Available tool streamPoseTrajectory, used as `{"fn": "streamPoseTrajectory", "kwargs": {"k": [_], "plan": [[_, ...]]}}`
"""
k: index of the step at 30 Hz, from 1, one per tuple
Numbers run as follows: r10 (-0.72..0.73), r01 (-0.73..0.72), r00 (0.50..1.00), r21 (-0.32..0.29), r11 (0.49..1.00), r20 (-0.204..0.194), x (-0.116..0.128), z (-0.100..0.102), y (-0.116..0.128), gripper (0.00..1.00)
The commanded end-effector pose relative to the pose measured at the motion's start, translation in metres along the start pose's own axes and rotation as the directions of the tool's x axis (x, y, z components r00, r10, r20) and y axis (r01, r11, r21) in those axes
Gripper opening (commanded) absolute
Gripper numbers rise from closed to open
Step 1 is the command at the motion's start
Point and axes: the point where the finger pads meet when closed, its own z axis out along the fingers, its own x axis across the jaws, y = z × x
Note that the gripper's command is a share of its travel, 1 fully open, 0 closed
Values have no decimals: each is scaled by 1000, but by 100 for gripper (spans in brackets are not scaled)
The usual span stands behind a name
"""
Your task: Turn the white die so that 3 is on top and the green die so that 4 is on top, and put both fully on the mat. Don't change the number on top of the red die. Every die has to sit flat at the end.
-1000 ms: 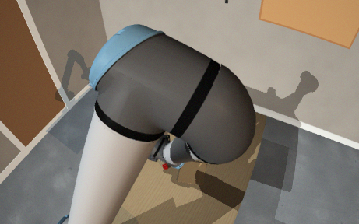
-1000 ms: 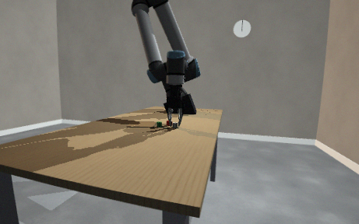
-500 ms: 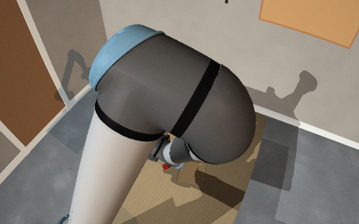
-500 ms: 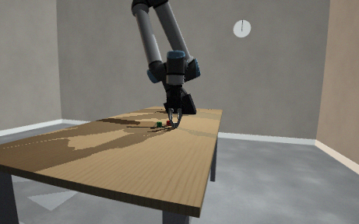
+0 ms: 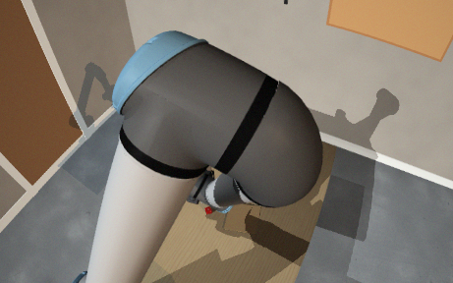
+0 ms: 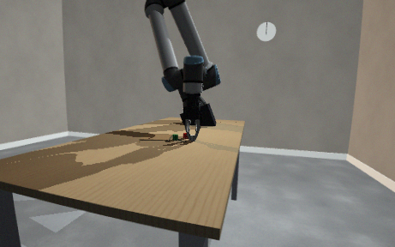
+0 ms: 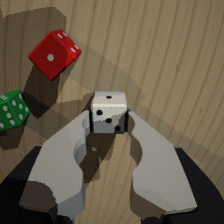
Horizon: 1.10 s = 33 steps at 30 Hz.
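Observation:
In the wrist view my gripper (image 7: 108, 111) is shut on the white die (image 7: 108, 112), its two pale fingers pressing the die's left and right sides. The die rests on the wooden table, with one pip on the far face and three pips on the face toward the camera. The red die (image 7: 54, 53) lies up and to the left, apart from the fingers. The green die (image 7: 12, 110) sits at the left edge, partly cut off. In the exterior view the gripper (image 6: 191, 134) reaches down to the table beside the red die (image 6: 185, 135) and green die (image 6: 175, 137). No mat is visible.
The arm's large elbow fills most of the top view, where only the red die (image 5: 208, 210) peeks out. The long wooden table (image 6: 119, 167) has its right edge close to the dice. Arm shadows cross the table top.

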Motion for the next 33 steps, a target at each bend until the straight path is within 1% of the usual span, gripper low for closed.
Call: {"fn": "streamPoseTrajectory", "kwargs": {"k": [1, 11, 17, 21, 29, 32, 33], "plan": [[-1, 1, 1000, 3, 1000, 1, 0, 2, -2, 6], [-1, 1, 1000, 3, 1000, 1, 0, 2, -2, 6], [-1, 1, 1000, 3, 1000, 1, 0, -4, -2, 6], [-1, 1, 1000, 3, 1000, 1, 0, -24, -2, 6], [-1, 1, 1000, 3, 1000, 1, 0, -82, -2, 6], [-1, 1, 1000, 3, 1000, 1, 0, -94, -2, 6], [-1, 1, 1000, 3, 1000, 1, 0, -94, -2, 6]]}}
